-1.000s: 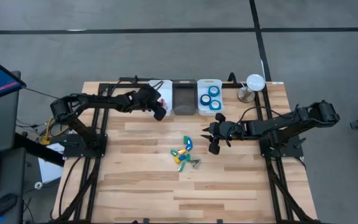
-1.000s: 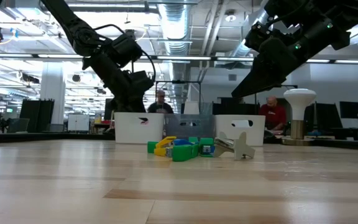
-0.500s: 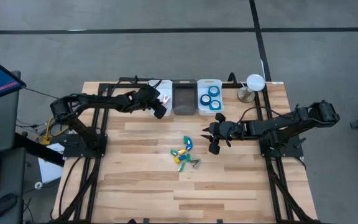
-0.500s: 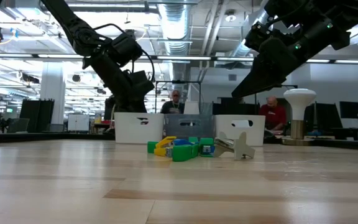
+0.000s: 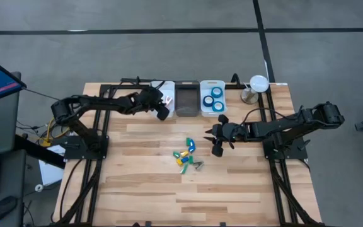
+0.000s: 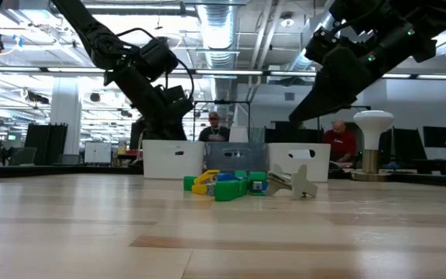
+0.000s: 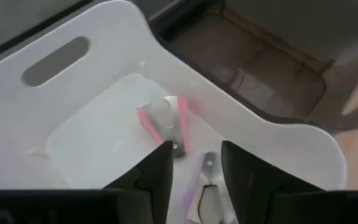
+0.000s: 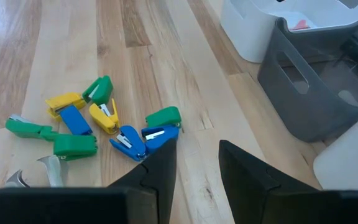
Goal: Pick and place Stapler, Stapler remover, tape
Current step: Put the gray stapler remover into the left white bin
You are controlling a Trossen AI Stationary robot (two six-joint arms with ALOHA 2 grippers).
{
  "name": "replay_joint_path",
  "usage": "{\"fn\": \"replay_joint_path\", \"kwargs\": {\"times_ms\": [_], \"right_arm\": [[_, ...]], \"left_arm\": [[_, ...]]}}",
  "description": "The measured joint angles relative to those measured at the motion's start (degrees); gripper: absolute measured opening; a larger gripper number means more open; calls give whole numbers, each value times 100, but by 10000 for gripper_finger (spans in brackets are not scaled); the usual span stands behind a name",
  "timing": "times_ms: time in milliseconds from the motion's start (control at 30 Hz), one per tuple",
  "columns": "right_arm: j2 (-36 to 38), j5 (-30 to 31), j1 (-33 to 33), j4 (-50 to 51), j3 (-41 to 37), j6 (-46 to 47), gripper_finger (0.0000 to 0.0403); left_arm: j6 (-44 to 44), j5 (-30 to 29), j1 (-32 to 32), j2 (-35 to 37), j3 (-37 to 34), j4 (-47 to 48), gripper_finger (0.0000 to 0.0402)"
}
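Note:
Small green, yellow and blue staplers (image 5: 184, 153) lie in a pile mid-table, with a metal staple remover (image 5: 198, 165) beside them. Blue tape rolls (image 5: 216, 98) sit in the right white bin. My left gripper (image 7: 194, 168) hovers open over the left white bin (image 5: 158, 90). On the bin's floor lie a pink staple remover (image 7: 166, 121) and a second one (image 7: 207, 183) below the gap between the fingers. My right gripper (image 8: 194, 168) hangs open above the table, to the right of the pile (image 8: 104, 118), with nothing between its fingers.
A grey bin (image 5: 186, 99) stands between the two white bins at the far edge. A white lamp-like stand (image 5: 256, 85) is at the far right corner. Bare wood lies all around the pile and toward the near edge. People show in the room behind.
My left gripper has drawn back a little toward the far edge and risen slightly above the left white bin. The right arm and the pile have kept still.

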State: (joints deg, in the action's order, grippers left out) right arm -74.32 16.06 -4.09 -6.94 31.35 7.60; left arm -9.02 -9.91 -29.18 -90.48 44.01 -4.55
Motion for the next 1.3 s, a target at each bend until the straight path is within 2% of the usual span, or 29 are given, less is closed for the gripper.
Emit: {"fn": "replay_joint_path", "kwargs": {"times_ms": [100,200,300,400,500,633,733,867,1033,1300], "right_arm": [[-1,-348,1,51,0,-12,112],[0,-958,-1,115,-2,-221,112],[0,-1593,-67,113,-2,-503,112],[0,-1950,-248,87,-2,-789,110],[-20,-2012,-498,58,-2,-1091,106],[-581,-2014,-809,-554,-19,-1388,101],[-1246,-2027,-939,-1234,11,-1560,100],[-1824,-2258,-881,-1322,173,-1568,100],[-2101,-2919,-720,-1314,433,-1567,100],[-2239,-2999,-702,-1221,498,-1435,100]], "left_arm": [[143,-10,165,0,0,-100,127],[293,-117,424,21,-1,-149,127],[433,-292,779,109,-2,-195,127],[468,-518,1183,272,-4,-199,127],[470,-637,1640,463,-4,-222,127],[420,-656,2292,663,-6,-394,127],[292,-674,2775,698,-192,-1021,127],[275,-673,3274,697,-579,-2119,127],[267,-680,3593,694,-983,-2893,127],[57,-691,3700,686,-1364,-3337,127]]}}
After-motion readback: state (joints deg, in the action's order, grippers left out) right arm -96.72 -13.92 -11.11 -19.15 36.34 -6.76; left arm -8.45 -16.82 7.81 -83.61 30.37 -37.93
